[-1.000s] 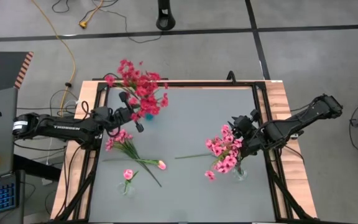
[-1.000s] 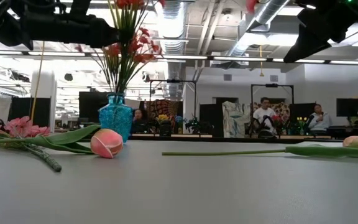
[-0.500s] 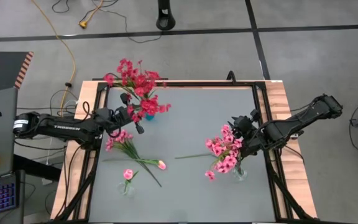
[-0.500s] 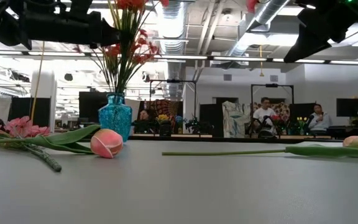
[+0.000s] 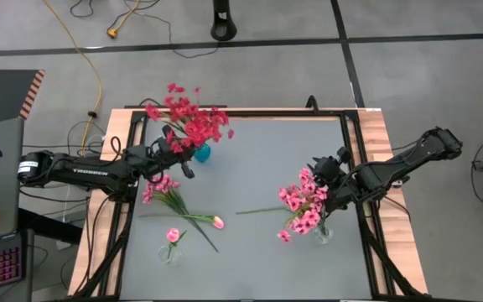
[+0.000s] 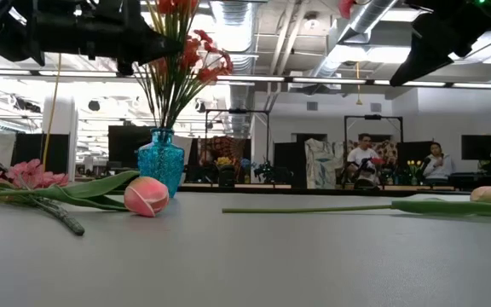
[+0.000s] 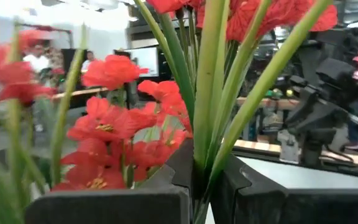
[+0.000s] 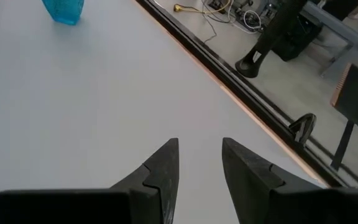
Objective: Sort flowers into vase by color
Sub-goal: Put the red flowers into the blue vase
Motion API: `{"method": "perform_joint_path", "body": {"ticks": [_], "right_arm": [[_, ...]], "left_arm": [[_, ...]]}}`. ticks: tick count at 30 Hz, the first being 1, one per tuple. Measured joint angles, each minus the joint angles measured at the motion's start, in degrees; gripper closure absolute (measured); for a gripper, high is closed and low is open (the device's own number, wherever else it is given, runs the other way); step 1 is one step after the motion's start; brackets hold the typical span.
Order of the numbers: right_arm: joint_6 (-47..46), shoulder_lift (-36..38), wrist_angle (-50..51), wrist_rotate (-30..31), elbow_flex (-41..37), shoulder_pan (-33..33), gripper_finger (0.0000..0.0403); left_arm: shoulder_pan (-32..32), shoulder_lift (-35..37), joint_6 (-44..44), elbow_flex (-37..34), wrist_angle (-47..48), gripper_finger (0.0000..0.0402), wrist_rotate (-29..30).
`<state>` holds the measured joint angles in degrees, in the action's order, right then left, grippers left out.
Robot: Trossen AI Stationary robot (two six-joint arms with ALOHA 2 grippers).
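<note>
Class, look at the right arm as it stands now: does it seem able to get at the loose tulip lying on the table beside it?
Probably yes. The tulip lies flat with bare table around its stem, next to the right gripper, whose jaws are open and empty. The pink bunch in the clear vase stands close by and might get brushed.

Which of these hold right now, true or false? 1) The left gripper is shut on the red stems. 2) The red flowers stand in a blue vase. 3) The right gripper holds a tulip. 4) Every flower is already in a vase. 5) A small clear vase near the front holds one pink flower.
1) True: the left gripper is shut on the red flowers' stems.
2) True: they stand in the blue vase.
3) False: the right gripper is open and empty, above the table.
4) False: a tulip and a pink sprig lie on the table.
5) True: the clear vase holds one pink flower.
</note>
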<state>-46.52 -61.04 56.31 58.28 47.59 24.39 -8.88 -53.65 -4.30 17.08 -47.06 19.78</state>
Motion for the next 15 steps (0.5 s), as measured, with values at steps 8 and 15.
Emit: {"method": "perform_joint_path", "body": {"ticks": [8, 15], "right_arm": [[2.9, 0.0, 0.9, 0.0, 3.0, 2.5, 0.0255], [4.6, 0.0, 3.0, 0.0, 6.5, 4.1, 0.0255]], "left_arm": [[0.0, 0.0, 4.7, 0.1, 1.7, 0.0389, 5.4], [0.0, 0.0, 7.0, 0.1, 2.8, 0.0373, 5.0]]}}
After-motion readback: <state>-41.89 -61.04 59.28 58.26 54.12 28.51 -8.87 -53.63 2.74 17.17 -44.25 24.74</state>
